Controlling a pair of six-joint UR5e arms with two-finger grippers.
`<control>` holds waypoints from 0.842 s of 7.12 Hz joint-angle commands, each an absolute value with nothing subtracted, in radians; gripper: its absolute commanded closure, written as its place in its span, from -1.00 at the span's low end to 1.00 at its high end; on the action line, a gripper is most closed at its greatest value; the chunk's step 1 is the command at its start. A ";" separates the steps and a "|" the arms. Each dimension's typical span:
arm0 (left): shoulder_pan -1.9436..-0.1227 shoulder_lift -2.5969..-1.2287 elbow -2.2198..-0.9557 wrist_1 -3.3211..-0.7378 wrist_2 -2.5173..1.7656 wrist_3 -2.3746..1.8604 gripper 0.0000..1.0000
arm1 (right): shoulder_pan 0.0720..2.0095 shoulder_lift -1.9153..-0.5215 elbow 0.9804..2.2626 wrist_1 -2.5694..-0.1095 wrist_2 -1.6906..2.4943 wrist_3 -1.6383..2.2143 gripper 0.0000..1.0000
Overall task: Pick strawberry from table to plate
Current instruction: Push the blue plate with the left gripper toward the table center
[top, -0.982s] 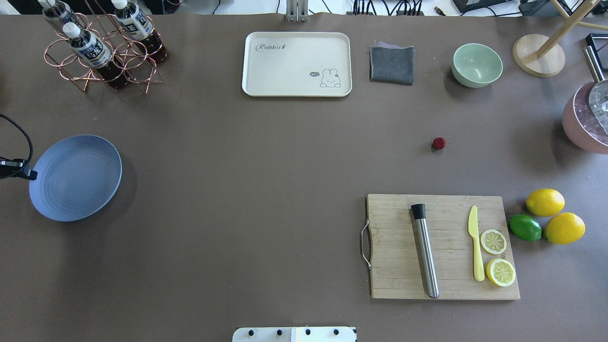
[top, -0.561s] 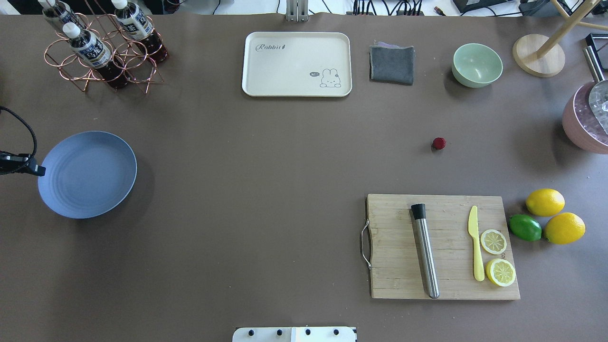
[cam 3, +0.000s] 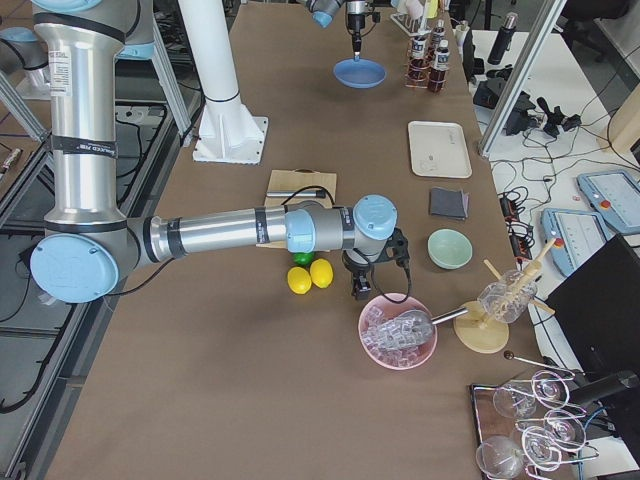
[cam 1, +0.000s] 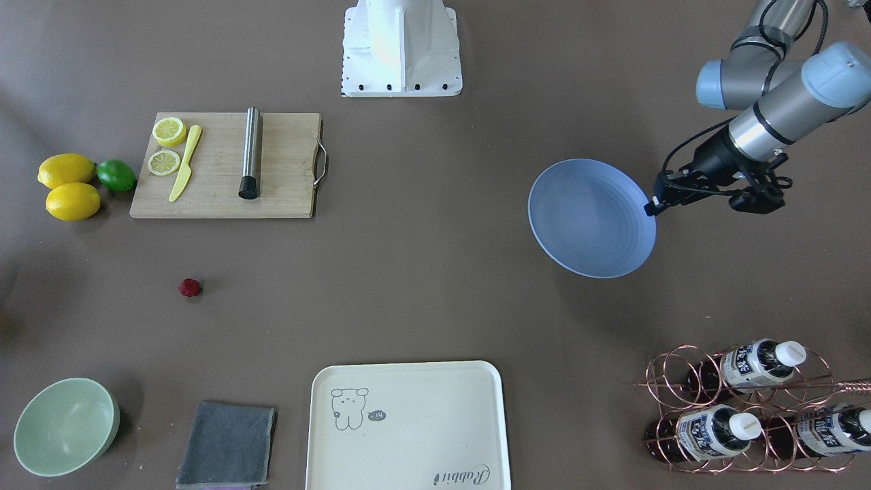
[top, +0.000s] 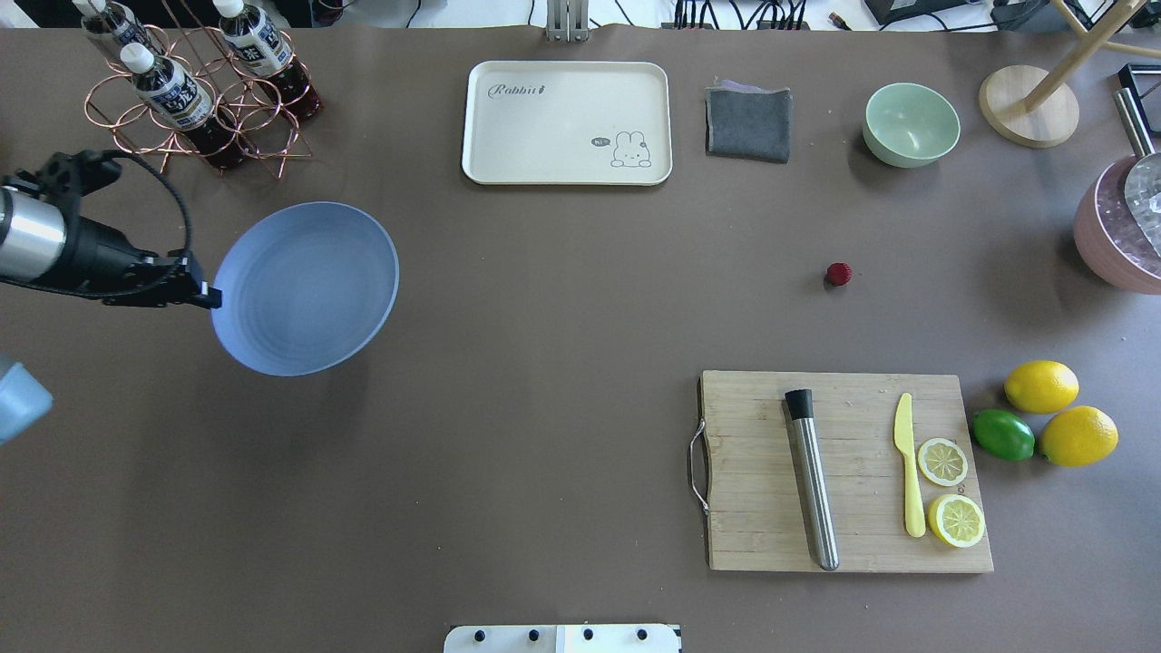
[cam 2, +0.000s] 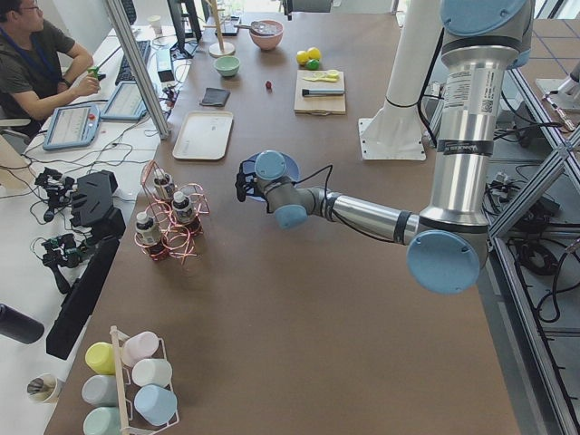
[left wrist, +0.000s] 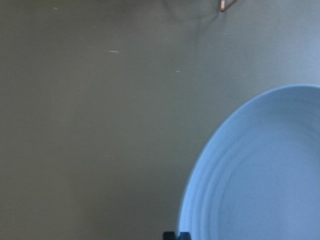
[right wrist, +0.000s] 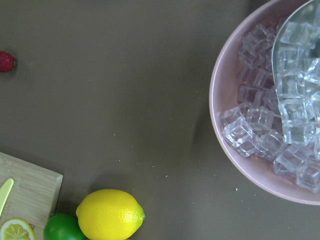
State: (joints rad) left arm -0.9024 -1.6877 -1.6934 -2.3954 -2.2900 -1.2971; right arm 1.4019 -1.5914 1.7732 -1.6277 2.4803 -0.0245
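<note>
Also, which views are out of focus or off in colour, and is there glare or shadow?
Left wrist view: soft focus, the round light blue plate has a blurred rim and the matte table looks greenish. Right wrist view: sharper, with bright glints on the clear ice cubes in the pink bowl. Overhead view: even light, only a faint shadow beside the plate.

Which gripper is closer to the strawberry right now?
Right. The right gripper hangs over the table near the lemons, a short way from the strawberry. The left gripper is far across the table, pinching the rim of the plate.
</note>
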 commanded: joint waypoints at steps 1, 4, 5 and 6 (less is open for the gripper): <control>-0.749 -1.841 -1.735 -2.265 -2.145 -1.449 1.00 | 1.329 -1.521 1.793 -1.628 2.480 0.144 -1.00; -0.553 -1.985 -1.734 -2.114 -1.953 -1.503 1.00 | 1.217 -1.416 1.796 -1.626 2.427 0.319 -1.00; -0.516 -2.009 -1.715 -2.099 -1.912 -1.505 1.00 | 1.178 -1.375 1.792 -1.626 2.407 0.378 -1.00; -0.477 -2.013 -1.710 -2.098 -1.869 -1.505 1.00 | 1.139 -1.347 1.793 -1.626 2.375 0.434 -1.00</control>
